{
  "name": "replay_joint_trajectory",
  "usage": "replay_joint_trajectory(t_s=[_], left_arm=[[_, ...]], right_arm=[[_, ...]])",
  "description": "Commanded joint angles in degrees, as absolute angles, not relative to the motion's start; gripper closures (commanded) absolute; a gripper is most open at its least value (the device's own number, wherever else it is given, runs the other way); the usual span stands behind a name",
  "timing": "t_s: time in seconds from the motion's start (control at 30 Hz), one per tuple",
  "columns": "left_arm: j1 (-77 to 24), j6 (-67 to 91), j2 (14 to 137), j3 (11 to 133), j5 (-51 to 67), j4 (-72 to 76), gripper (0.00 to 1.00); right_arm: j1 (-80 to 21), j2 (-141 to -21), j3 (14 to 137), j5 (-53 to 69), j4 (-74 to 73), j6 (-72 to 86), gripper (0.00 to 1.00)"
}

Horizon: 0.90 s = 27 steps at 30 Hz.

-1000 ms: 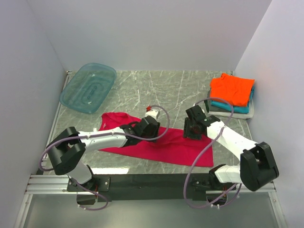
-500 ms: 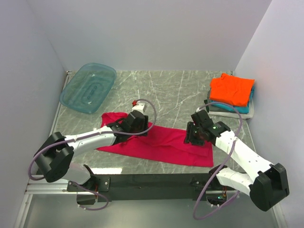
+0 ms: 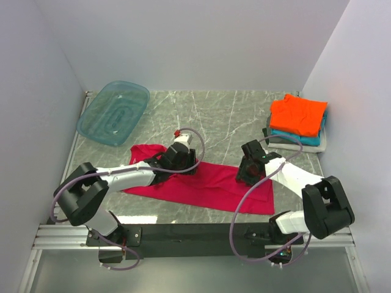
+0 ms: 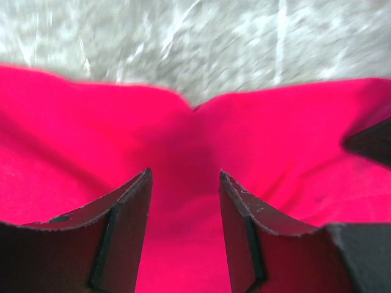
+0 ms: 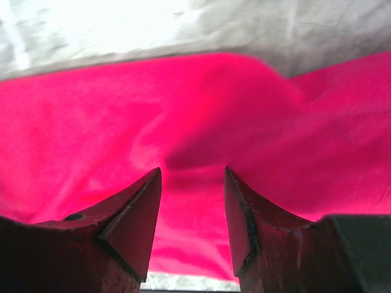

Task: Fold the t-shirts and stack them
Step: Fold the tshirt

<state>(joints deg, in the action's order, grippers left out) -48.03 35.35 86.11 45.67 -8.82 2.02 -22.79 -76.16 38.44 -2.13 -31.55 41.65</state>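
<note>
A crimson-magenta t-shirt (image 3: 214, 185) lies flat on the marble table as a long strip, running from the left towards the front right. My left gripper (image 3: 185, 165) hangs low over its far edge near the middle. In the left wrist view the left gripper (image 4: 184, 177) is open, with the crimson t-shirt (image 4: 275, 134) showing between its fingers. My right gripper (image 3: 245, 176) is low over the strip's right part. It too stands open (image 5: 192, 174) above the crimson t-shirt (image 5: 91, 122). At the back right, a folded orange t-shirt (image 3: 297, 115) tops a teal one (image 3: 302, 139) and a grey-white one (image 3: 322, 145).
A translucent teal plastic tub (image 3: 114, 113) sits at the back left. Pale walls close in the table on the left, back and right. A black rail (image 3: 189, 233) with the arm bases runs along the near edge.
My left gripper has shifted a little to the left along the crimson shirt's far edge. My right gripper has come slightly nearer and lower, its arm swinging outward and then back inward. The shirt lies much as before.
</note>
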Motion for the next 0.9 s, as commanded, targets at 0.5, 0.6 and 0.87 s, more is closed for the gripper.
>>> replay_joint_trajectory(t_s=[0.5, 0.6, 0.87], left_arm=[[-45.3, 42.7, 91.9, 39.6, -15.8, 0.2, 0.47], [-46.2, 44.0, 90.3, 38.0, -13.6, 1.9, 0.46], [-52.9, 51.3, 91.3, 41.2, -16.0, -1.3, 0.46]], right_arm=[[-8.7, -79.7, 34.4, 0.6, -27.2, 38.1, 0.41], [-8.0, -79.1, 36.1, -2.2, -28.6, 37.0, 0.4], [-3.9, -86.9, 45.4, -5.5, -31.6, 28.0, 0.4]])
